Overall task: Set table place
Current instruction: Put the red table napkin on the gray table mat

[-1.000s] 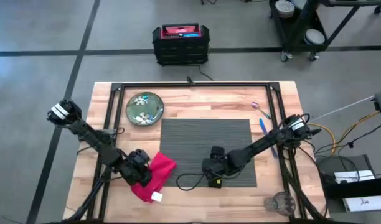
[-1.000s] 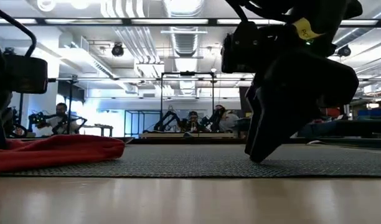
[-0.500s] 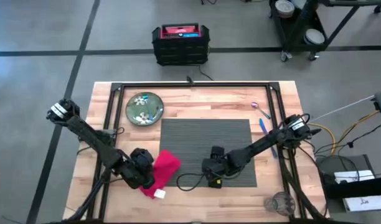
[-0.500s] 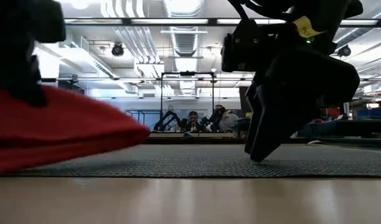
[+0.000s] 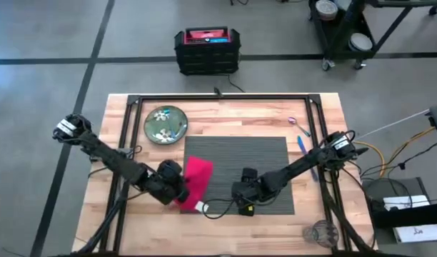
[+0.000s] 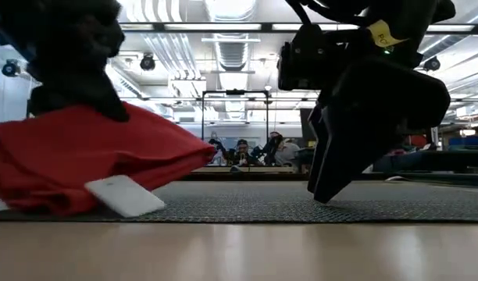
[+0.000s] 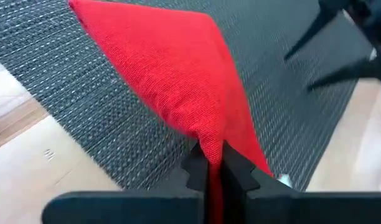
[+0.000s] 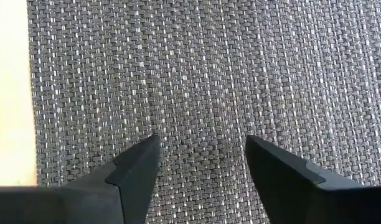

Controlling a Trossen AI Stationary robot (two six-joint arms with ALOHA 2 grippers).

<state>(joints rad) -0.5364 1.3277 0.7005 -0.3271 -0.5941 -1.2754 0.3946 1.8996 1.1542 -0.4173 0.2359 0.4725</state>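
High view: my left gripper (image 5: pixel 177 191) is clenching the red cloth napkin (image 5: pixel 195 178) over the left edge of the dark grey ribbed rectangular placemat (image 5: pixel 236 157) on the light wood plank bench (image 5: pixel 225 118). Right wrist view: my right gripper (image 8: pixel 202 163) is resting its jaws released on the placemat.

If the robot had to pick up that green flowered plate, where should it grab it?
Probably at the rim. The plate lies flat on the table, so only its raised edge offers anything to pinch. The left gripper is nearer but shut on the napkin. Coming from above, one finger inside the rim and one outside, on the side facing the placemat, looks clearest.
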